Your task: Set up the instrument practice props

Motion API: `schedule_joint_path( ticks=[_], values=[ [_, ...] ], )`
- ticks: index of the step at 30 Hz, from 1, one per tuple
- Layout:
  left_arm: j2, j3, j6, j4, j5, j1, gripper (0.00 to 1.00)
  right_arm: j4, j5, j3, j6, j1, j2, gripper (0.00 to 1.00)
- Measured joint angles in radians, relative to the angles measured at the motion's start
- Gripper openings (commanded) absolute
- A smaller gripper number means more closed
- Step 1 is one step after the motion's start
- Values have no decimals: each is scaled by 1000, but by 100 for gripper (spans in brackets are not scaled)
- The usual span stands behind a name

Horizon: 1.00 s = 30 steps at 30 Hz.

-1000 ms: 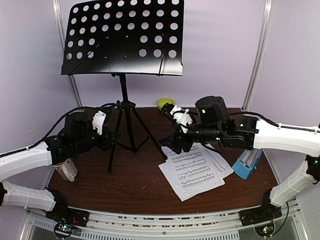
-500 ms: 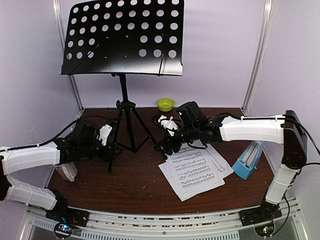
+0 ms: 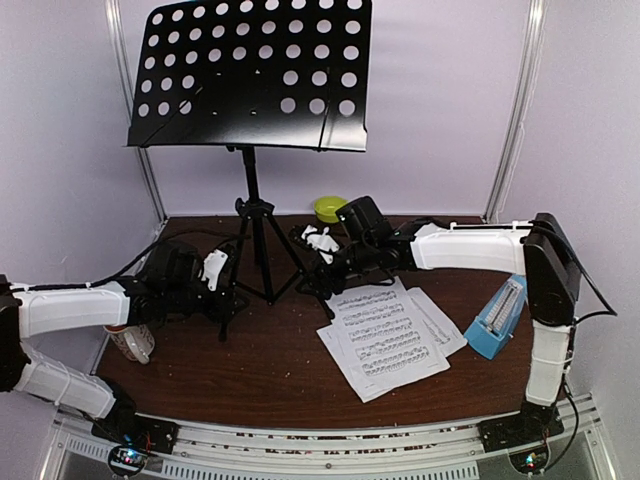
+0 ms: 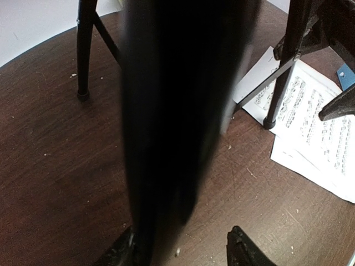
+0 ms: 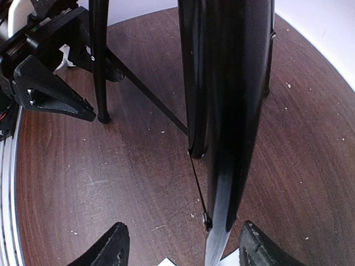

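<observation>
The black tripod music stand (image 3: pixel 250 75) stands at the back middle of the table, its hole-punched desk high up. My left gripper (image 3: pixel 226 298) is open around the stand's front left leg (image 4: pixel 172 111), which sits blurred between the jaws, close to the left finger (image 4: pixel 119 252). My right gripper (image 3: pixel 316 278) is open around the front right leg (image 5: pixel 233 111), which lies nearer the right finger (image 5: pixel 260 246). White sheet-music pages (image 3: pixel 388 335) lie flat right of the stand. The blue metronome (image 3: pixel 497 318) stands at the right edge.
A white-and-orange mug (image 3: pixel 131 341) stands by my left arm at the table's left edge. A lime-green bowl (image 3: pixel 328 208) sits at the back behind the stand. The sheet music also shows in the left wrist view (image 4: pixel 316 127). The left gripper shows in the right wrist view (image 5: pixel 47 83).
Both arms have reached in to the tripod's front legs, the right arm stretching far to the left. The stand's desk has shifted slightly to the right.
</observation>
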Motion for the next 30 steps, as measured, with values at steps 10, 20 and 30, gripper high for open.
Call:
schedule_joint_path(
  ticks=[10,20,30],
  values=[
    [46,-17,1,73,34,23,48,-2,-27,17,-6,-18,44,51],
    [-2,-100,20,106,10,26,54,4,-28,17,-6,-21,70,41],
    [-17,-130,80,187,12,49,51,35,-26,16,-6,-22,77,31]
  ],
)
